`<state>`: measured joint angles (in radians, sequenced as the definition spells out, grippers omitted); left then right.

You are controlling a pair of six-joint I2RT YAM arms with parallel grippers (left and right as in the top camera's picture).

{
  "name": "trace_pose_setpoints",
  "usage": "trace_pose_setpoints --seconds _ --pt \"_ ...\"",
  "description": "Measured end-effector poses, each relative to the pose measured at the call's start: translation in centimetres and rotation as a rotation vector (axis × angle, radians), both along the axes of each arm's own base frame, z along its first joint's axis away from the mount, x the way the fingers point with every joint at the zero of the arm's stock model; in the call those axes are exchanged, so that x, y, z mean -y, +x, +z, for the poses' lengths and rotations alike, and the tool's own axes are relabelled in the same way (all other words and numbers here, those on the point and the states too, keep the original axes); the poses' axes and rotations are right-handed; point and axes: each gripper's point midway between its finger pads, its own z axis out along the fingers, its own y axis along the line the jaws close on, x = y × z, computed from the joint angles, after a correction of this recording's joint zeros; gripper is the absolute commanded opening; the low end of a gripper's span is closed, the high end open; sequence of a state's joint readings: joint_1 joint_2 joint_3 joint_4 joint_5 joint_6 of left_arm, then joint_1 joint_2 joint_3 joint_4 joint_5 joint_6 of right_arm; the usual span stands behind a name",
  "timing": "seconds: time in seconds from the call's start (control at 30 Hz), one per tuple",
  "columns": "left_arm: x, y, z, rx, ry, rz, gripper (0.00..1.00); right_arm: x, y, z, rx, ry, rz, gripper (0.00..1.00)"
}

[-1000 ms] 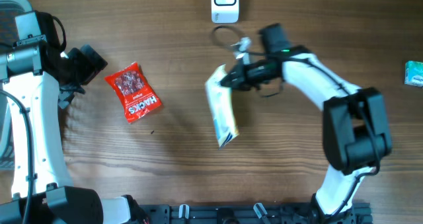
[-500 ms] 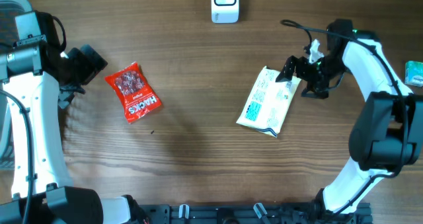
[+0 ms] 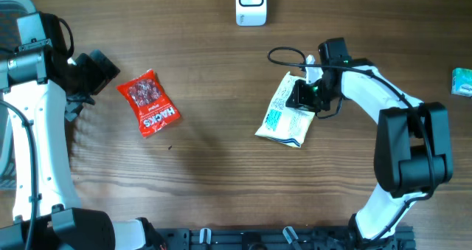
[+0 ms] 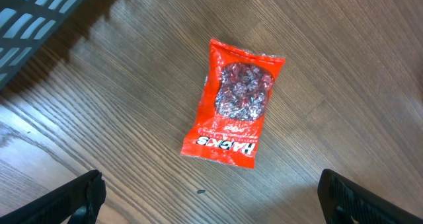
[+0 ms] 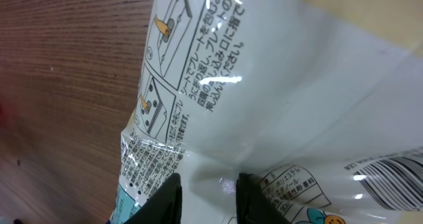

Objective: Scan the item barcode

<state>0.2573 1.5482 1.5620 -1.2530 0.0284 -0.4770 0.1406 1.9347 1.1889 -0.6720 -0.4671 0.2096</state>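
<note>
Two fingers [image 5: 162, 204] of my right hand [image 3: 301, 95] are closing on the white packet [image 3: 284, 121] lying on the desk's [image 3: 206, 169] right half, while my left hand [image 4: 215, 201] hangs wide open above the red candy bag [image 4: 234, 105].

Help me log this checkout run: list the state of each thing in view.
white packet: lying on the table, barcode side up
red candy bag: lying flat, untouched
left gripper: open, empty, above the red candy bag
right gripper: closing on the white packet

Right hand [image 3: 303, 96] back onto white packet [image 3: 280, 122], about to pinch it; packet nudged left
</note>
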Motion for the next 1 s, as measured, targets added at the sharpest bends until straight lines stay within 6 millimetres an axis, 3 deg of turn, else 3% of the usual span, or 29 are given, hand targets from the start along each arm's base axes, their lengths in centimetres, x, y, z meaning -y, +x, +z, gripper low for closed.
trace_pose_setpoints --seconds 0.1,0.23,0.4,0.47,0.5,0.53,0.67,0.7,0.77,0.87,1.0 --pt "0.0 0.0 0.0 0.000 0.000 0.000 1.00 0.0 0.2 0.2 0.005 -0.002 -0.001 0.26" --pt "0.0 0.0 0.0 0.000 0.000 0.000 1.00 -1.0 2.4 1.6 0.091 -0.004 0.022 0.25" --pt "0.0 0.0 0.0 0.000 0.000 0.000 1.00 -6.3 3.9 3.8 0.224 0.058 0.136 0.26" --pt "0.0 0.0 0.0 0.000 0.000 0.000 1.00 -8.3 3.1 4.0 0.234 0.075 0.186 0.16" --pt "0.0 0.0 0.0 0.000 0.000 0.000 1.00 -9.1 2.5 4.0 0.223 0.072 0.211 0.04" --pt "0.0 0.0 0.0 0.000 0.000 0.000 1.00 -9.5 1.9 4.0 0.209 0.053 0.230 0.04" --pt "0.0 0.0 0.0 0.000 0.000 0.000 1.00 -6.6 2.9 4.2 0.178 -0.110 0.140 0.04" --pt "0.0 0.0 0.0 0.000 0.000 0.000 1.00 -4.7 4.5 4.7 0.204 -0.173 0.076 0.04" --pt "0.0 0.0 0.0 0.000 0.000 0.000 1.00 -2.3 5.7 4.8 0.214 -0.229 0.000 0.04" --pt "0.0 0.0 0.0 0.000 0.000 0.000 1.00 3.2 7.4 4.2 0.211 -0.311 -0.177 0.04" --pt "0.0 0.0 0.0 0.000 0.000 0.000 1.00 5.1 7.2 2.0 0.195 -0.255 -0.253 0.04"
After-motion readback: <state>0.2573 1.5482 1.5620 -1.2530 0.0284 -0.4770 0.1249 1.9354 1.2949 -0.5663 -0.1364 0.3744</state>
